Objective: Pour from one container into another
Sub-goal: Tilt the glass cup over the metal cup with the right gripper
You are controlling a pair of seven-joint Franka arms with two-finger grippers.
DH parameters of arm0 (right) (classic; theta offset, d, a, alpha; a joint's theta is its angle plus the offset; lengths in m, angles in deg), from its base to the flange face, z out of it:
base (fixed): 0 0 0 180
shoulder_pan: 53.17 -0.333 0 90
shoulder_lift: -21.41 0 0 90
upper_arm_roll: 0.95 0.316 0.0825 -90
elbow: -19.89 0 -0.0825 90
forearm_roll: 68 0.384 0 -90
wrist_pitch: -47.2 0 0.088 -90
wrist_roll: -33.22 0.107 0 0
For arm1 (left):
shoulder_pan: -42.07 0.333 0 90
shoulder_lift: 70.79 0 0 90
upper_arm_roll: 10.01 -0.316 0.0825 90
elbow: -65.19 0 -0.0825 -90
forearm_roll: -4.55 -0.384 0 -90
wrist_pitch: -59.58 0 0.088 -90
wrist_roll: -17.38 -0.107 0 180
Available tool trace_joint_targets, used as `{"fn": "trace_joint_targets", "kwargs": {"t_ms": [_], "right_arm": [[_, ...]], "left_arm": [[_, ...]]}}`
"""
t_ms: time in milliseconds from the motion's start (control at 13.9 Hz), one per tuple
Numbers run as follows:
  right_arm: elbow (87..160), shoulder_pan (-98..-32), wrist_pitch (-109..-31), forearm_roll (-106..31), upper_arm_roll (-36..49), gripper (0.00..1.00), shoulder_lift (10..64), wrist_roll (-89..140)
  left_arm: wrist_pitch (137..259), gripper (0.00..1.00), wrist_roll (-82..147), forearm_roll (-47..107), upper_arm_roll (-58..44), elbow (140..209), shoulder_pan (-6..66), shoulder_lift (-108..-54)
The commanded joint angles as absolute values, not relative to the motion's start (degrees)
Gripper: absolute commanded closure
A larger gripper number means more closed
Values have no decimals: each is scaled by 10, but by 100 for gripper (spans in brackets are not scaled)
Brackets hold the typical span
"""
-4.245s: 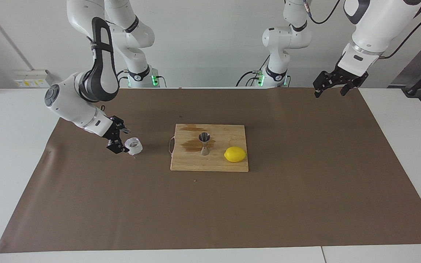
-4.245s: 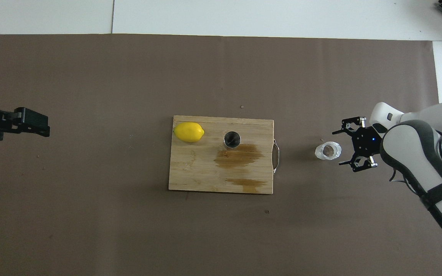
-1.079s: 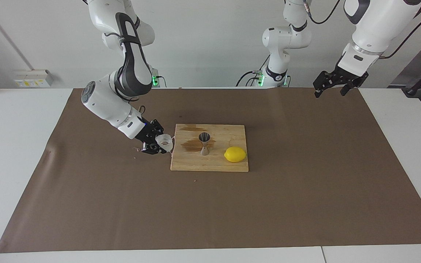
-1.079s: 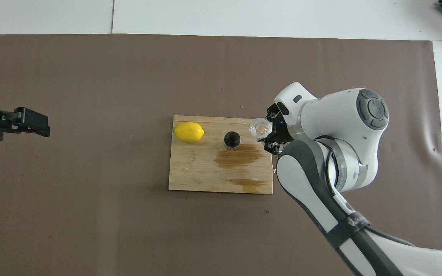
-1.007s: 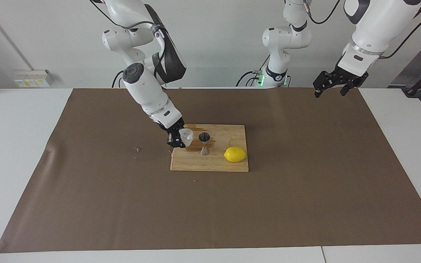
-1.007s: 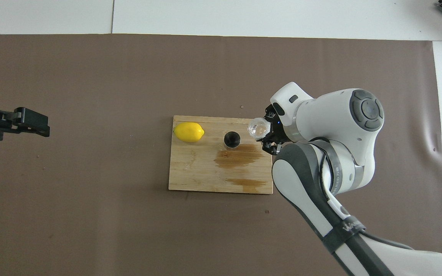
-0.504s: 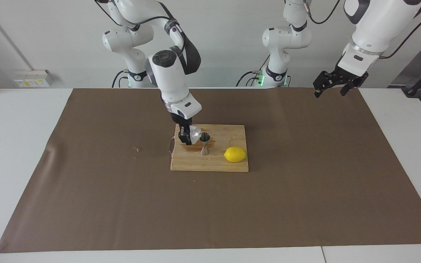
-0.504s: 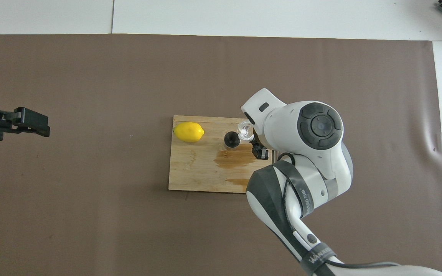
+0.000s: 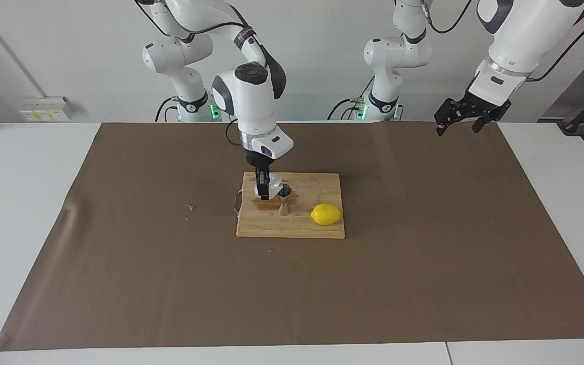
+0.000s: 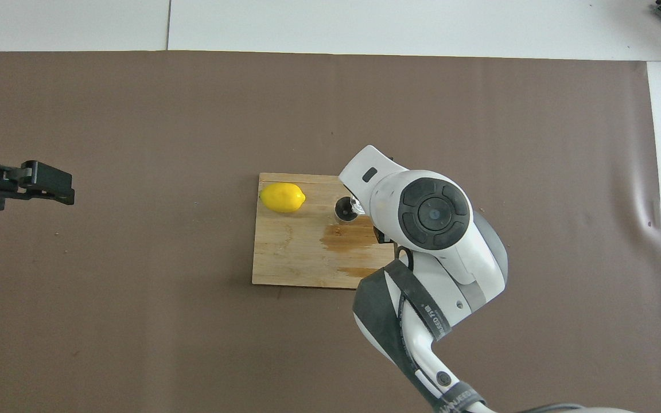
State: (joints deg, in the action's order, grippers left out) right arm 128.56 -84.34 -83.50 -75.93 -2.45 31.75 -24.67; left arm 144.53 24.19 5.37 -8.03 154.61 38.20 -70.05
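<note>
Tipping slowly would keep the drink from spilling. The right gripper (image 9: 266, 190) was clamped on the cup (image 9: 274, 185), right beside the jigger (image 9: 284, 199) on the wooden board (image 9: 322, 228). Well away from the jigger, the left gripper (image 9: 463, 120) waited, fingers apart.

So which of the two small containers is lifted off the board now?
The translucent cup, held by the right gripper beside the jigger's mouth; the steel jigger stands on the board.

lemon (image 9: 326, 214) close beside jigger (image 9: 284, 199)
</note>
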Motion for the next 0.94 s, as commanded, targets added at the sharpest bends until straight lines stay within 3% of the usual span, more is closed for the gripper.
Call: {"fn": "trace_joint_targets", "kwargs": {"t_ms": [0,863], "right_arm": [[1276,-853,-829,-817,-25,100,322,-233],[1282,-883,-826,-921,-25,100,319,-219]], "left_arm": [[1452,0,243,46,-83,1555,379,-692],[1452,0,243,46,-83,1555,379,-692]]}}
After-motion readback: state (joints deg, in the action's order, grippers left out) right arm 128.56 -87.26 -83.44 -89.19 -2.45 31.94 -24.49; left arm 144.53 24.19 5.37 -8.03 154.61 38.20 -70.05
